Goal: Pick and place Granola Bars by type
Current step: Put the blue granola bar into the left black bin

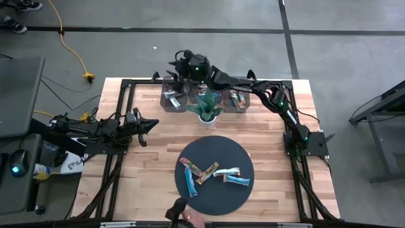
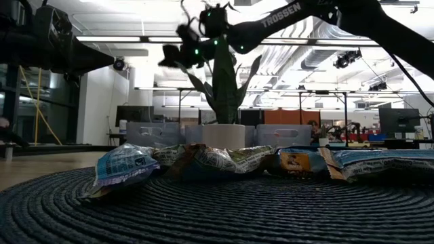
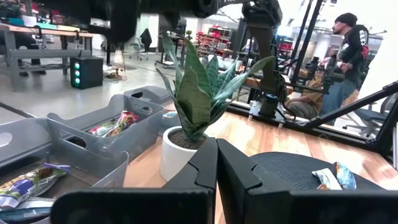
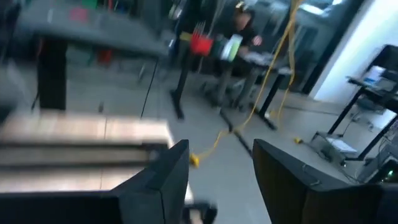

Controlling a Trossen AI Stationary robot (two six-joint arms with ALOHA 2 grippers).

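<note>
My right gripper, fingers spread and empty, hung over the bin at upper centre, apparently having dropped a bar there by type.

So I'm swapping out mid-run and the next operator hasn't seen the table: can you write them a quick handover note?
Right gripper: over the far bins, left of the plant, fingers apart, nothing between them.
Left gripper: waiting at the table's left side, fingers shut, empty.
Done: some granola bars already lie in the grey bins.
Left: about five bars, blue, brown and white wrappers, lie on the dark round mat, to be sorted by type.
</note>
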